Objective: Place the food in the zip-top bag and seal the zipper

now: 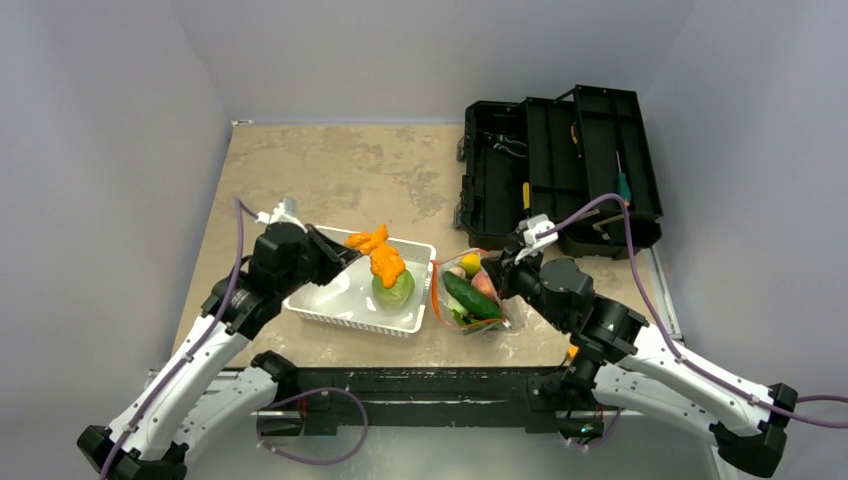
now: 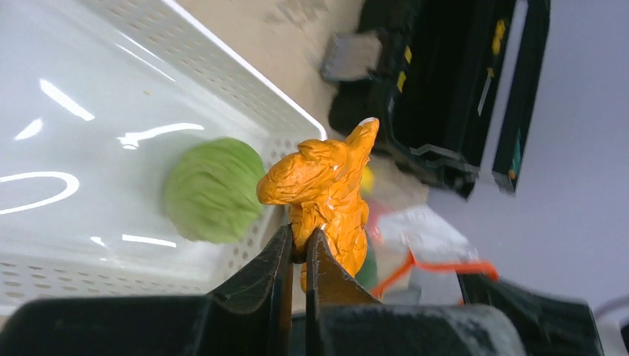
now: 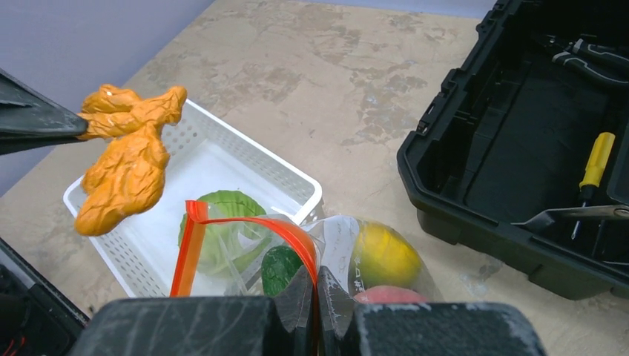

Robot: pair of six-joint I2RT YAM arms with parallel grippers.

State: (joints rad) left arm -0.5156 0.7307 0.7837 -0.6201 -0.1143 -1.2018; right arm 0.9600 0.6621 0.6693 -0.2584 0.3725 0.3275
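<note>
My left gripper [image 1: 345,250] [image 2: 298,248] is shut on the orange pieces [image 1: 380,257] [image 2: 326,193] and holds them in the air above the white basket's right end; they also show in the right wrist view [image 3: 126,167]. The green cabbage [image 1: 393,288] [image 2: 211,189] [image 3: 222,230] lies in the basket [image 1: 330,300]. My right gripper [image 1: 497,272] [image 3: 315,285] is shut on the orange-red zipper strip [image 3: 245,222] of the zip-top bag [image 1: 470,295], holding its mouth open. Inside the bag are the green cucumber [image 1: 472,297] [image 3: 282,267], the yellow-green mango [image 3: 382,256] and the pink peach [image 3: 386,295].
An open black toolbox [image 1: 560,170] [image 3: 534,148] with a yellow-handled screwdriver [image 3: 593,163] stands at the back right, just behind the bag. The basket's rim [image 3: 289,174] lies directly left of the bag. Grey walls enclose the table.
</note>
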